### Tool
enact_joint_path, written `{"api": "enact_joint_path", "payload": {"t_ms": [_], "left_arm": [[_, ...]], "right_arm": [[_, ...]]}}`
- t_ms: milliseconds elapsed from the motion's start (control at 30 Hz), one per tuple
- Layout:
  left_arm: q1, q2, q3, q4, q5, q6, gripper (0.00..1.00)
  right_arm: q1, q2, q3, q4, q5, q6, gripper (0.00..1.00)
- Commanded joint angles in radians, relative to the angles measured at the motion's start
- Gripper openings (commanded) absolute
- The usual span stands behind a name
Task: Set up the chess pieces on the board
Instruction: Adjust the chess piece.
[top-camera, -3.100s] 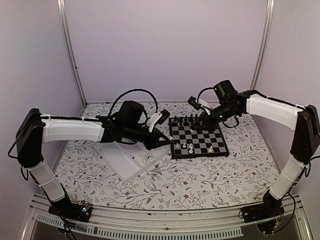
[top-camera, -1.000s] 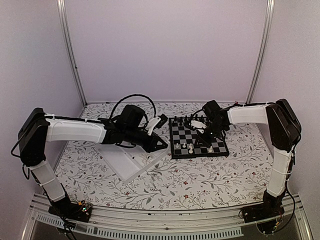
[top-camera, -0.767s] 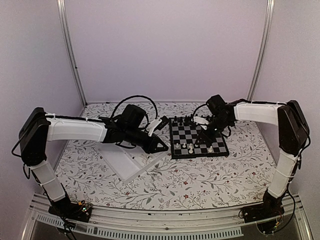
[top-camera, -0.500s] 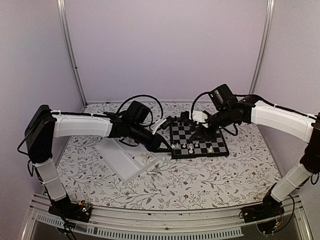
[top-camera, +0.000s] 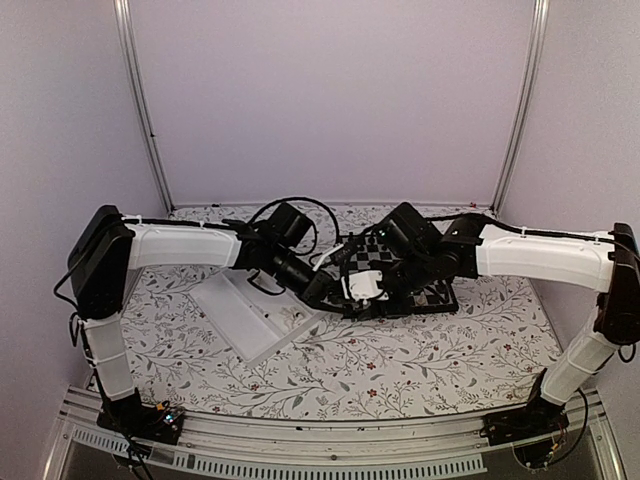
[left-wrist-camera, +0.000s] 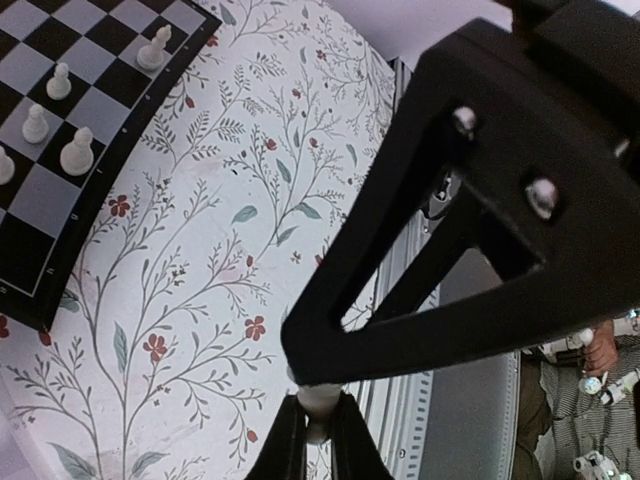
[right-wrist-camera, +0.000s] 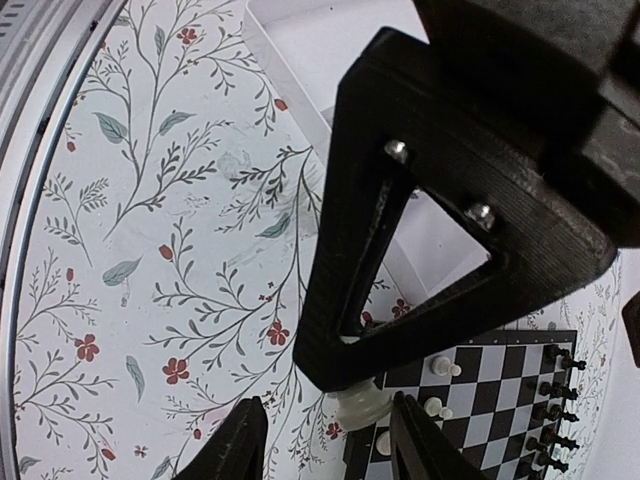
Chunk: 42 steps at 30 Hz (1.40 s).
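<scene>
Both grippers sit close together. The left gripper (left-wrist-camera: 320, 445) pinches a white chess piece (left-wrist-camera: 318, 402) tight above the floral tablecloth (left-wrist-camera: 200, 250); the right gripper (right-wrist-camera: 325, 445) has its fingers well apart. Nearby, several more white pieces (left-wrist-camera: 77, 152) stand on the board (left-wrist-camera: 110, 100).

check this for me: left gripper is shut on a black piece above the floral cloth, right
Not black. The left wrist view shows the left gripper shut on a white piece above the floral cloth.
</scene>
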Motion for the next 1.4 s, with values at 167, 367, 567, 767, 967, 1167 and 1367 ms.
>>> {"api": "enact_joint_path", "payload": {"t_ms": [167, 367, 567, 767, 967, 1167, 1367], "left_arm": [[0.01, 0.038, 0.043, -0.049, 0.106, -0.002, 0.02], [0.01, 0.061, 0.072, -0.086, 0.117, 0.004, 0.02], [0.01, 0.059, 0.077, -0.095, 0.09, 0.009, 0.1], [0.011, -0.084, -0.018, 0.031, -0.063, 0.011, 0.16], [-0.024, -0.335, -0.311, 0.5, -0.327, -0.012, 0.25], [-0.095, -0.329, -0.387, 0.743, -0.549, -0.1, 0.3], [-0.129, -0.218, -0.328, 0.833, -0.564, -0.266, 0.33]], "right_arm": [[0.049, 0.043, -0.014, 0.06, 0.107, -0.02, 0.45], [0.07, 0.057, -0.002, 0.059, 0.115, -0.028, 0.34], [0.071, 0.048, -0.007, 0.053, 0.128, -0.016, 0.08], [0.007, -0.002, -0.036, 0.066, 0.009, 0.06, 0.05], [-0.195, -0.068, -0.063, 0.113, -0.394, 0.219, 0.05], [-0.288, -0.064, -0.09, 0.204, -0.598, 0.382, 0.05], [-0.304, -0.051, -0.093, 0.253, -0.584, 0.452, 0.05]]}}
